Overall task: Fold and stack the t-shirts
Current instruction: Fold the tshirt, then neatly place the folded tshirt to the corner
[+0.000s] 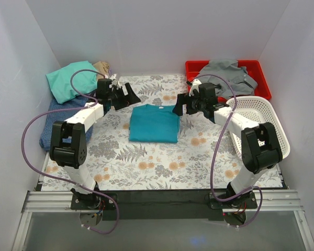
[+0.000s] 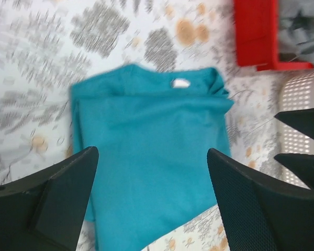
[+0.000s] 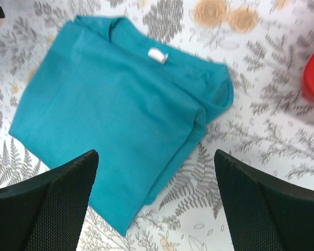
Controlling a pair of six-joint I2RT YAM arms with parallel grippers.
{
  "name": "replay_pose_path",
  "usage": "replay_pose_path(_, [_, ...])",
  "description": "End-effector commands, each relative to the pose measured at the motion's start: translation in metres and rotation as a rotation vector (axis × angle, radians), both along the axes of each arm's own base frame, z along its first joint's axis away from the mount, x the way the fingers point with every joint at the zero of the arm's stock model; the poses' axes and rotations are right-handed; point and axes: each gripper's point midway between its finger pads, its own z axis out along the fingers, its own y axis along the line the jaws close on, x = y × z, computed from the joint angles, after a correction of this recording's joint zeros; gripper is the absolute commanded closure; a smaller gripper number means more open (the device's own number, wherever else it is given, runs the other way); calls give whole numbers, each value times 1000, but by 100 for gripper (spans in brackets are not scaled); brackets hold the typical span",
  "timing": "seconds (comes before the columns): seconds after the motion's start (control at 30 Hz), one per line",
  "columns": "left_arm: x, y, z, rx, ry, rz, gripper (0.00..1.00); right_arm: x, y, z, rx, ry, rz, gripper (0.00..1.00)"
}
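Observation:
A deep-teal t-shirt point(image 1: 154, 123) lies folded into a rectangle on the floral cloth at the table's middle, collar towards the back. It shows in the left wrist view point(image 2: 152, 151) and in the right wrist view point(image 3: 110, 99). My left gripper point(image 1: 126, 94) is open and empty, above the cloth just left of the shirt's back edge. My right gripper point(image 1: 183, 104) is open and empty, just right of the shirt's back corner. In the left wrist view my left gripper point(image 2: 153, 178) hangs over the shirt; in the right wrist view my right gripper point(image 3: 156, 180) hangs over its corner.
A mint green shirt point(image 1: 70, 79), a tan one point(image 1: 101, 67) and a blue-checked one point(image 1: 56, 115) lie piled at the back left. A grey shirt point(image 1: 227, 73) lies in the red tray point(image 1: 261, 78) at the back right. A white mesh basket point(image 1: 261, 120) stands at the right.

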Motion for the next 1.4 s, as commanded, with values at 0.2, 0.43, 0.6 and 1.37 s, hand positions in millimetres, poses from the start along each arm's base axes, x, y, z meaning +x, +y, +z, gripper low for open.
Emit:
replay_pose_path(0.2, [-62,35,-87,114,256,140,15,-33,-3,-20,20,82,47,4])
replay_pose_path(0.43, [-66,27,-100,77,280,109,14,-47,-6,-33,13,117,55,5])
replay_pose_path(0.6, [-85,3,-108,-20,334,8,14,-50,-10,-43,-1,141,35,5])
replay_pose_path(1.37, [-107,-94,-138,-414,409,-281,42,-72,-33,-70,-81,212,-2,6])
